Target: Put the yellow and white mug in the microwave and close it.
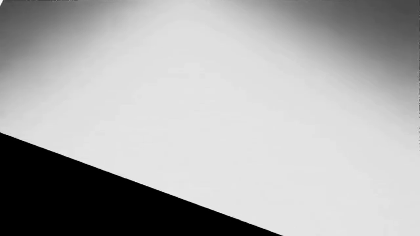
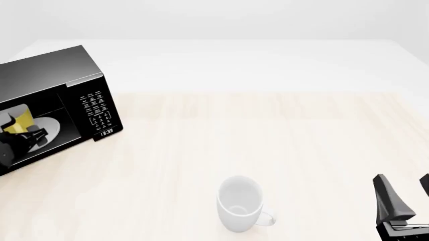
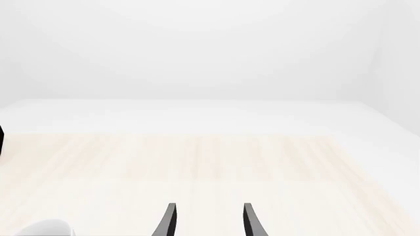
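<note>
Placing is the step in hand. The yellow and white mug [image 2: 22, 119] is seen inside the microwave [image 2: 47, 80], over the round white plate [image 2: 52, 128], at the far left of the tabletop [image 2: 268, 145]. The left hand [image 2: 20, 138] is reached into the microwave too, and dark parts of it are seen just beside and below the mug. Whether the mug is gripped or already let go cannot be told, because the hand is small and dark there. Nothing but a pale surface and a black edge is shown in the left wrist view.

The microwave door cannot be seen, so the box is judged to be open. Next, the mug should be let go, the left hand pulled out without knocking it, and the door pushed shut.

The right hand [image 2: 404, 197] is kept open and holds nothing, low at the right, well apart from the microwave. An all-white mug [image 2: 240, 203] stands near it.
</note>
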`<state>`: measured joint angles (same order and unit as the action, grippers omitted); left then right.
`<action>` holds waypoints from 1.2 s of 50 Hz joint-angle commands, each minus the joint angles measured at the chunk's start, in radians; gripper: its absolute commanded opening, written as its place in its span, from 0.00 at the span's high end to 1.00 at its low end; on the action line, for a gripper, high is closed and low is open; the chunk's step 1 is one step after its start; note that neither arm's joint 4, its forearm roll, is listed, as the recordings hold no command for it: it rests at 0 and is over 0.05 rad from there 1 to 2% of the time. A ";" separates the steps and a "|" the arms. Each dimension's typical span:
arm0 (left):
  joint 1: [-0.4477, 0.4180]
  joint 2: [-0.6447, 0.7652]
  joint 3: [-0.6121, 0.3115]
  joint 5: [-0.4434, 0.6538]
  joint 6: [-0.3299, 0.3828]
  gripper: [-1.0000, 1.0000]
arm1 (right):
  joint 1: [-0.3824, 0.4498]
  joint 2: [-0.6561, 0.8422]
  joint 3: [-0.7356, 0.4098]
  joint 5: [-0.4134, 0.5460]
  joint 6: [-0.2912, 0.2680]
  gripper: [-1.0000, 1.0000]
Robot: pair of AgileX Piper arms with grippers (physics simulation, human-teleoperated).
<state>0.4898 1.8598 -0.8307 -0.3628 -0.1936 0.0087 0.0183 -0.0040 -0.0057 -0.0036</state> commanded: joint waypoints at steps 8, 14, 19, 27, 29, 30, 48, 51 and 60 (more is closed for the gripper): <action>0.021 -0.095 0.078 -0.005 0.019 0.00 | 0.000 0.001 0.000 0.000 0.000 0.00; 0.028 -0.147 0.130 -0.011 0.035 0.00 | 0.000 0.001 0.000 0.000 0.000 0.00; 0.026 -0.192 0.159 -0.006 0.034 0.00 | 0.000 0.001 0.000 0.000 0.000 0.00; 0.015 -0.239 0.186 0.010 0.026 0.00 | 0.000 0.001 0.000 0.000 0.000 0.00; 0.015 -0.257 0.193 0.016 0.024 0.00 | 0.000 0.001 0.000 -0.001 0.000 0.00; 0.014 -0.263 0.194 0.018 0.023 0.00 | 0.001 0.001 0.000 -0.001 0.000 0.00; 0.003 -0.384 0.253 0.056 0.015 0.00 | 0.001 0.001 0.000 -0.001 -0.001 0.00; 0.000 -0.420 0.265 0.070 0.013 0.00 | 0.001 0.002 0.000 -0.001 -0.001 0.00; -0.007 -0.497 0.290 0.100 0.010 0.00 | 0.001 0.001 0.000 -0.001 -0.001 0.00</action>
<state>0.4903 1.4447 -0.5693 -0.2948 -0.1792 0.0094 0.0197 -0.0040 -0.0064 -0.0043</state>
